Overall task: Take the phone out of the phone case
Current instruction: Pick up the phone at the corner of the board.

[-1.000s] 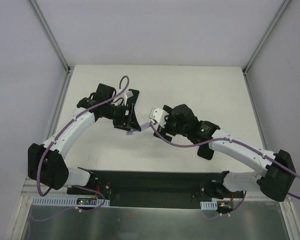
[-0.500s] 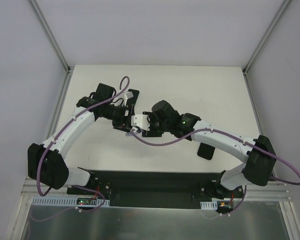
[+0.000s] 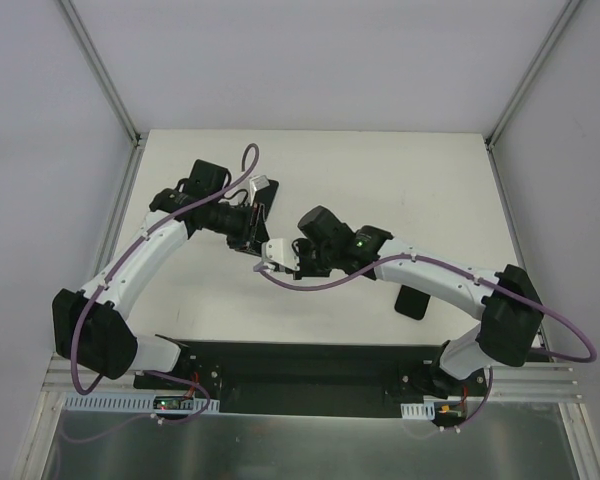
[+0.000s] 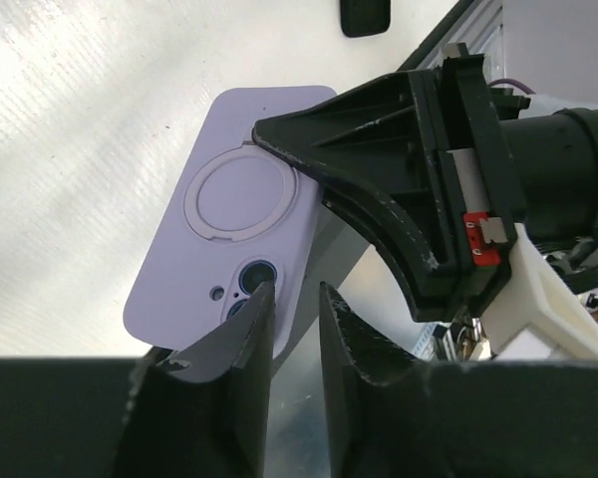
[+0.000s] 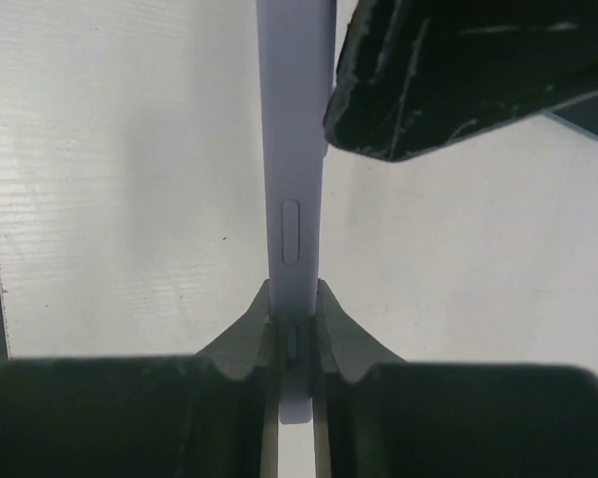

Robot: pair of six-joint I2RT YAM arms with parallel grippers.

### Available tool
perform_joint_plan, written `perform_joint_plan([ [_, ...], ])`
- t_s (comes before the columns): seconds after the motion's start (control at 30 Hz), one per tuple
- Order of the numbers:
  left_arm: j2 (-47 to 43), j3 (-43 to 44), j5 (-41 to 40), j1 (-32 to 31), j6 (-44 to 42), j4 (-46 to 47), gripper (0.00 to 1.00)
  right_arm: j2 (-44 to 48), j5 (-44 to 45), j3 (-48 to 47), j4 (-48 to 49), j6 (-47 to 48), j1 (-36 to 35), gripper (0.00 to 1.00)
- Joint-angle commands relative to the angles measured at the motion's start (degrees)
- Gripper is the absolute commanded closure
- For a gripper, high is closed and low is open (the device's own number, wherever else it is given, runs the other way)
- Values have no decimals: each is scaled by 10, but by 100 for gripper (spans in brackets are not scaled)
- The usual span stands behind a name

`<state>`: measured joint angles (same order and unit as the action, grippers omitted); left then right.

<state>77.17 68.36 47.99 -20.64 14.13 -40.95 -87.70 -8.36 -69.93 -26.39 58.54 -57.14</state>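
Observation:
The phone case is lavender, with a ring on its back and camera cutouts. The phone sits inside it; only its lenses show. My left gripper is part open at the case's camera end. In the right wrist view the case stands edge-on, and my right gripper is shut on its lower end. The two grippers meet above the table's middle, where they hide most of the case.
A flat black object lies on the white table under my right forearm, and shows in the left wrist view too. White walls close in the back and sides. A black base plate runs along the near edge.
My right gripper has swung left to the case and closed on its edge. My left gripper's fingers have narrowed on the case, and its wrist has risen slightly.

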Motion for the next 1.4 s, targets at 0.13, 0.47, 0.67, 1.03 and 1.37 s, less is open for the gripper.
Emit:
perform_joint_plan([
  [0.13,-14,41,-5,7,-12,-4,38,60,-20,39,57,-93,28,98],
  [0.47,-24,47,10,88,38,48,34,139,-245,60,116,-461,197,99],
  [0.67,-48,-35,66,89,109,190,15,121,-308,30,134,-713,243,99],
  [1.03,-72,-226,159,87,366,621,5,102,-381,223,716,-1171,278,99],
  [1.37,25,-266,181,76,591,951,11,61,-429,223,795,-1224,266,99],
])
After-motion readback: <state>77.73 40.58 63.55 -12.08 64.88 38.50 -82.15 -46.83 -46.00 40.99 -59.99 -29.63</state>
